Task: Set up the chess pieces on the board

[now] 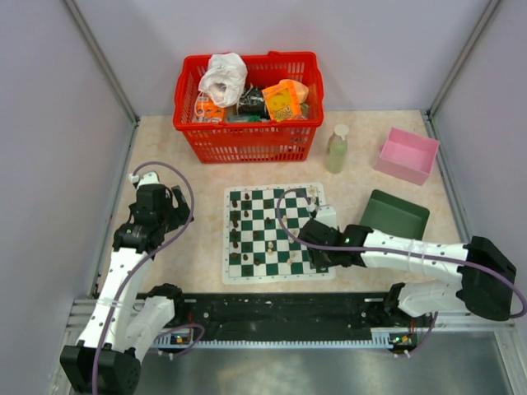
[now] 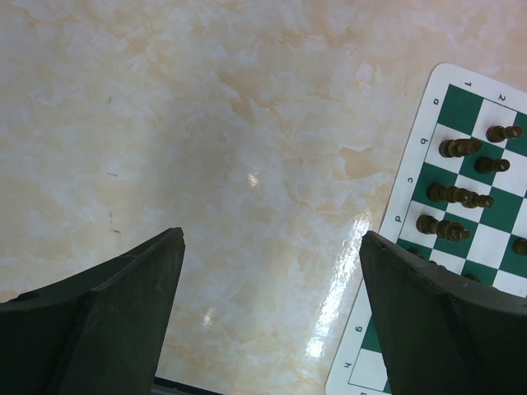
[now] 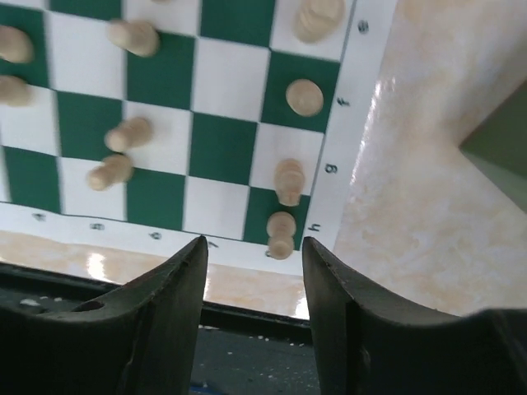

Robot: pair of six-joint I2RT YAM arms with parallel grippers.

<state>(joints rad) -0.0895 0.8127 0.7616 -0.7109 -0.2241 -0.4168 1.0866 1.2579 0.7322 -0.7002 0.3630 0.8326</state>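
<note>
Left hand [image 2: 272, 240], fingers apart, hangs over tabletop [image 2: 206, 123] at 9 o'clock of the board [image 1: 229, 247]. Right hand [image 3: 254, 243], also apart, hangs at 5 o'clock.

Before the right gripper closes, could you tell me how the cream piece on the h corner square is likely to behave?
The cream piece looks tiny beside the right gripper, so it is probably light and apt to tip if nudged off-centre. Its rounded body suggests it may roll once down.

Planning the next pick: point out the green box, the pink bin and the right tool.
green box [image 1: 394, 216], top external view, bare inside floor.
pink bin [image 1: 405, 156], top external view, bare inside floor.
right tool [image 3: 254, 247], right wrist view, midway between fingertips.
</note>
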